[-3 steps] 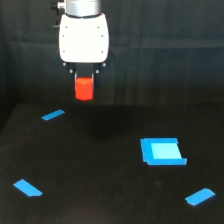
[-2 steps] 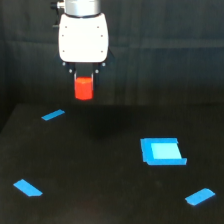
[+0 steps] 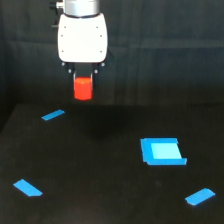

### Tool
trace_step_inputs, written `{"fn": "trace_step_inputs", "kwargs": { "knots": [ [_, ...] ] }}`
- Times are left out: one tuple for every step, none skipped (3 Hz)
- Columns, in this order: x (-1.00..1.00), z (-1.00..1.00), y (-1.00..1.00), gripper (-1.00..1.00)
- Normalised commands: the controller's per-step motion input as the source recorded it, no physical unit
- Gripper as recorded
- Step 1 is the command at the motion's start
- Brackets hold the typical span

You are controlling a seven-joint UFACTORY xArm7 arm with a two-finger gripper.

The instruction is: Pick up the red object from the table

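My gripper (image 3: 83, 82) hangs high above the counter (image 3: 100, 170), and it is clamped on the red object (image 3: 83, 89), which sits between my dark fingers just under the white body of my wrist. The block is upright, its top tucked up into the gripper and its lower part hanging free, well clear of the black surface below. Only small parts of my fingers show at either side of the block's upper edge, and they are too dark against the backdrop to make out in detail. Down on the counter, nearly beneath the block and a little toward the exterior view's left, lies a thin blue strip (image 3: 53, 115), tilted. Toward the exterior view's right, about midway down the surface, rests a larger blue square piece (image 3: 161, 151) with a lighter centre and a darker rim. Near the front edge on the exterior view's left is another flat blue marker (image 3: 28, 188), set at a slant, and near the front on the exterior view's right is a fourth blue marker (image 3: 200, 196), also slanted. All four blue pieces lie flat and well apart from one another, and none touches the block. A faint darker patch shows on the counter below my wrist.
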Motion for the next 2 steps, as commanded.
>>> {"fn": "trace_step_inputs", "kwargs": {
  "knots": [
    [-0.05,-0.04,-0.08,-0.95],
    [-0.01,-0.01,0.01,-1.00]
  ]
}}
